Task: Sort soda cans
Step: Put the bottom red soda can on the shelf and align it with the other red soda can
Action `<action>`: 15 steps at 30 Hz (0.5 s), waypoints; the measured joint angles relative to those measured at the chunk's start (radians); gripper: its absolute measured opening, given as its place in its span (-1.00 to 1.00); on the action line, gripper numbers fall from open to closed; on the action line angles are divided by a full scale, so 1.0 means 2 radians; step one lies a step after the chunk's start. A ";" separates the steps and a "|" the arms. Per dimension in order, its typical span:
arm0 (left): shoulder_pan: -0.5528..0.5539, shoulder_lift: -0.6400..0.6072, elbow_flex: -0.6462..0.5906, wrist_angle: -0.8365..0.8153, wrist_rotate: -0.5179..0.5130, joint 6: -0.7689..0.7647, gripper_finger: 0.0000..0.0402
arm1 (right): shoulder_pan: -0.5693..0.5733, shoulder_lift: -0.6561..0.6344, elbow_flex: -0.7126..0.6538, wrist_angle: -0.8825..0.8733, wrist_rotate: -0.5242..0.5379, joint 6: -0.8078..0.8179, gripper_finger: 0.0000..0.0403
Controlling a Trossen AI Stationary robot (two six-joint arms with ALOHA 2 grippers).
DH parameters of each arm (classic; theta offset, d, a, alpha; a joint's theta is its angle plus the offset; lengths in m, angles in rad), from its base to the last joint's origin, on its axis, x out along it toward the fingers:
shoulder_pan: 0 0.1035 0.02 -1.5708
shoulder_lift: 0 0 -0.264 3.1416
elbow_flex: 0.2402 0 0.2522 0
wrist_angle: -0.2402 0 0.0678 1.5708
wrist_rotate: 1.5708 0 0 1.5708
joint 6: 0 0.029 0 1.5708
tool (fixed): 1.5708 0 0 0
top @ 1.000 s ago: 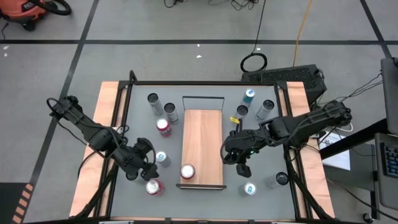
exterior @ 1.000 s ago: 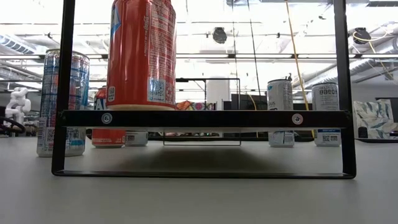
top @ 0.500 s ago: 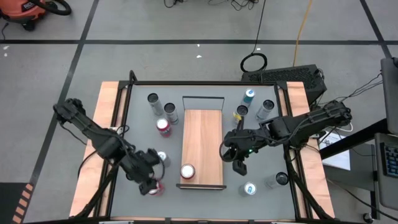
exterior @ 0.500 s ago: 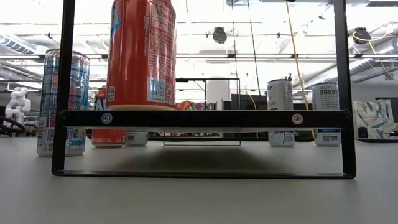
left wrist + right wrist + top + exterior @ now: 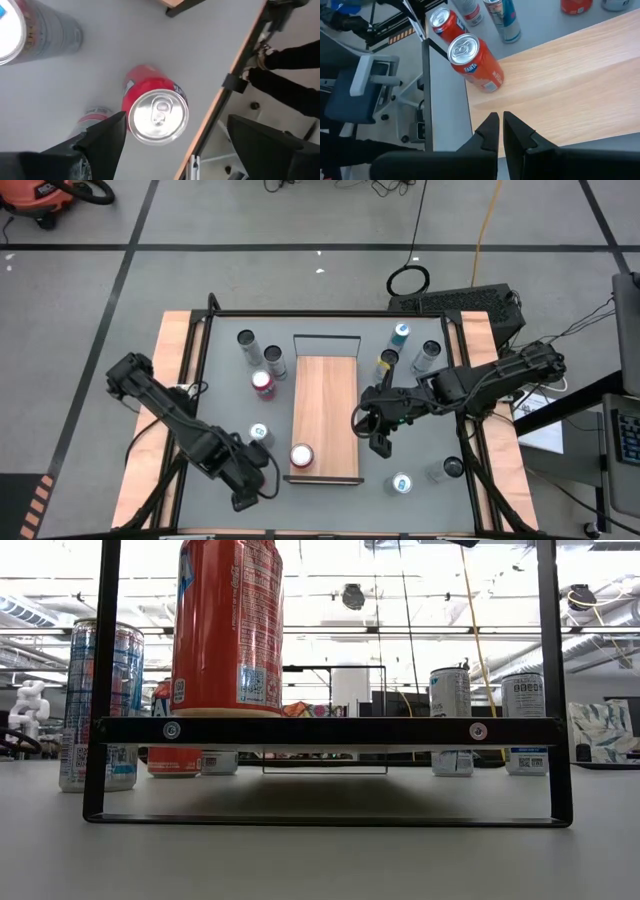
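Grey table (image 5: 340, 500): left fingers (image 5: 107, 135) apart around red can (image 5: 156, 112), seemingly ungripped; hidden overhead.

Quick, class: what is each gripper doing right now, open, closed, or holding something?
Left gripper: open, fingers either side of a red can, not gripping it.
Right gripper: closed, holding nothing, over the wooden shelf.

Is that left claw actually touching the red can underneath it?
Apart. In the left wrist view, the left gripper stands open around the red can, grey table showing between.
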 joint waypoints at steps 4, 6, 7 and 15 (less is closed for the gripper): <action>0.000 0.014 0.000 -0.008 0.013 -0.011 0.70 | 0.000 0.000 0.000 0.000 -0.001 0.003 -1.00; 0.000 0.019 0.000 -0.020 0.013 -0.021 0.70 | 0.000 0.000 0.000 0.000 -0.002 0.009 -1.00; 0.000 0.022 0.000 -0.029 0.013 -0.025 0.70 | 0.000 0.000 0.000 0.000 -0.002 0.009 -1.00; 0.000 0.023 0.000 -0.035 0.002 -0.040 0.70 | 0.000 0.000 0.000 0.009 -0.002 0.007 -1.00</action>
